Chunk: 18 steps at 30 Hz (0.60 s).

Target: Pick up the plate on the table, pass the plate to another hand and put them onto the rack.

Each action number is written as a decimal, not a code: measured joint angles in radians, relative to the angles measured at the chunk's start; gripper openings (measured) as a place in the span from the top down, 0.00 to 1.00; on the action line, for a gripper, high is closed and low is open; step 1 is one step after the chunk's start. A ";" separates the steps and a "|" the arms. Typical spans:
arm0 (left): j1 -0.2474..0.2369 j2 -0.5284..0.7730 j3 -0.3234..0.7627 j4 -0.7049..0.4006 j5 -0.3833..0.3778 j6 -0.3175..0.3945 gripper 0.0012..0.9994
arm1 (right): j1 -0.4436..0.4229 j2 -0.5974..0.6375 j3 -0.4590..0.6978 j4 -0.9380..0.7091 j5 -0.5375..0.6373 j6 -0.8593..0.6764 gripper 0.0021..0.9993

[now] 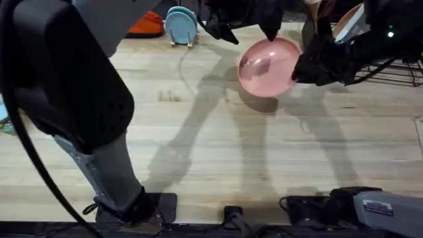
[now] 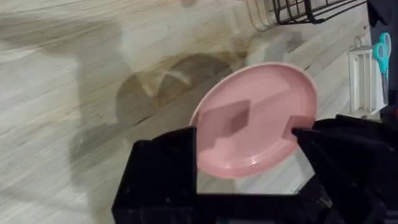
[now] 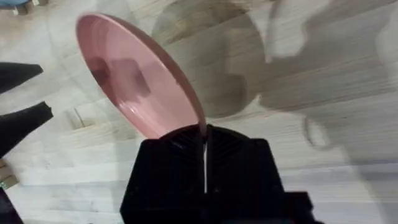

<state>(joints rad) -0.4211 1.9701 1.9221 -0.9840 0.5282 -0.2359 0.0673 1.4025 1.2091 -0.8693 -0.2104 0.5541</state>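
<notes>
The pink plate point(image 1: 268, 66) hangs tilted above the table point(image 1: 218, 152), well off the wood. My right gripper point(image 1: 301, 69) is shut on its right rim; in the right wrist view the plate point(image 3: 134, 78) rises edge-on from the closed right gripper point(image 3: 204, 129). My left gripper point(image 1: 246, 30) is open just beyond the plate's far edge. In the left wrist view the plate point(image 2: 255, 118) sits between the spread fingers point(image 2: 165, 168) of the left gripper point(image 2: 244, 132), which do not clamp it. The black wire rack point(image 1: 403, 69) stands at the far right, just behind the right gripper.
A peach-orange plate point(image 1: 348, 21) stands in the rack. Light-blue plates on a small wooden stand point(image 1: 181, 25) sit at the back, beside an orange object point(image 1: 147, 25). A white holder with teal scissors point(image 2: 380, 53) is near the rack point(image 2: 305, 9).
</notes>
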 joint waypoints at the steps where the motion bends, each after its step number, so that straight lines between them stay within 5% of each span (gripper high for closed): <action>1: 0.002 0.000 0.000 0.000 0.000 0.000 0.00 | 0.000 0.000 0.000 0.000 0.000 0.000 0.97; 11: 0.085 0.000 0.002 -0.026 0.002 0.000 0.01 | -0.034 -0.059 0.000 0.014 0.003 -0.072 0.97; 18: 0.129 -0.066 0.002 -0.026 0.002 -0.001 0.01 | -0.120 -0.204 0.022 0.156 0.007 -0.311 0.97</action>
<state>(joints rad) -0.2919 1.9044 1.9244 -1.0100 0.5304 -0.2371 -0.0527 1.1982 1.2309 -0.7129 -0.2031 0.2430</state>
